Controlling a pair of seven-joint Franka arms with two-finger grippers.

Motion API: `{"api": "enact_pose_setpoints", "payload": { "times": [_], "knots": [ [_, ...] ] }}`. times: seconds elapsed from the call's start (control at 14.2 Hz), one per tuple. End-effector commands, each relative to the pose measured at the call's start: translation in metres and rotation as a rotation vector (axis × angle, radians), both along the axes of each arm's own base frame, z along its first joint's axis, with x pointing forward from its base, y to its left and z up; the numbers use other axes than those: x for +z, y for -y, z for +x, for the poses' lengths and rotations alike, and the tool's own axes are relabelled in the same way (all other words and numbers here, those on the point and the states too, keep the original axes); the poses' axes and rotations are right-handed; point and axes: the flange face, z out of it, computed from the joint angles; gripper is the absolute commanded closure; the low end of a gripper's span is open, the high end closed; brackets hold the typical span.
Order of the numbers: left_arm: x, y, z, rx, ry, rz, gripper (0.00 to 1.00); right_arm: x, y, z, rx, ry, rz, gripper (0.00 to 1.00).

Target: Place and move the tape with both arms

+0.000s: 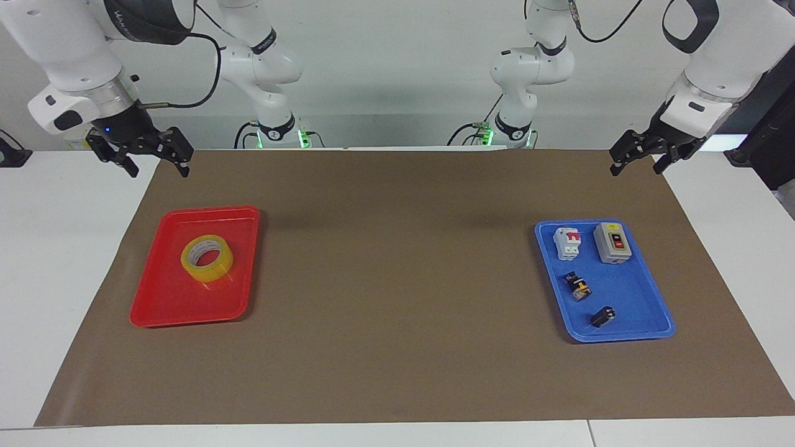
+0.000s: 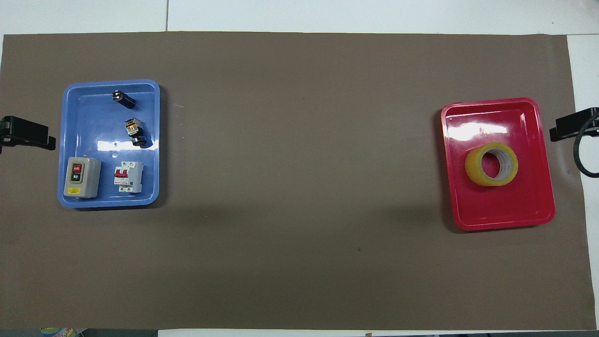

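Note:
The tape [image 1: 207,257], a yellow translucent roll with a pale core, lies flat in the red tray [image 1: 180,301] at the right arm's end of the table; it also shows in the overhead view [image 2: 491,164] in that tray [image 2: 505,210]. My right gripper [image 1: 157,169] is open and empty, up in the air over the mat's edge beside the red tray; its tip shows in the overhead view [image 2: 571,130]. My left gripper [image 1: 635,169] is open and empty, waiting over the mat's edge at the left arm's end [image 2: 28,133].
A blue tray [image 1: 627,304] at the left arm's end holds a grey switch box [image 1: 612,243], a white and red circuit breaker [image 1: 567,242] and two small dark parts. A brown mat [image 1: 397,279] covers the table between the trays.

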Motion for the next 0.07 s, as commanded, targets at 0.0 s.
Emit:
{"api": "enact_pose_setpoints", "payload": {
  "times": [0.0],
  "knots": [
    [0.0022,-0.001,-0.0061,-0.014,0.0,-0.009,0.0,-0.0008,0.0013,-0.0019,-0.005,0.01,-0.009,0.0]
  ]
}}
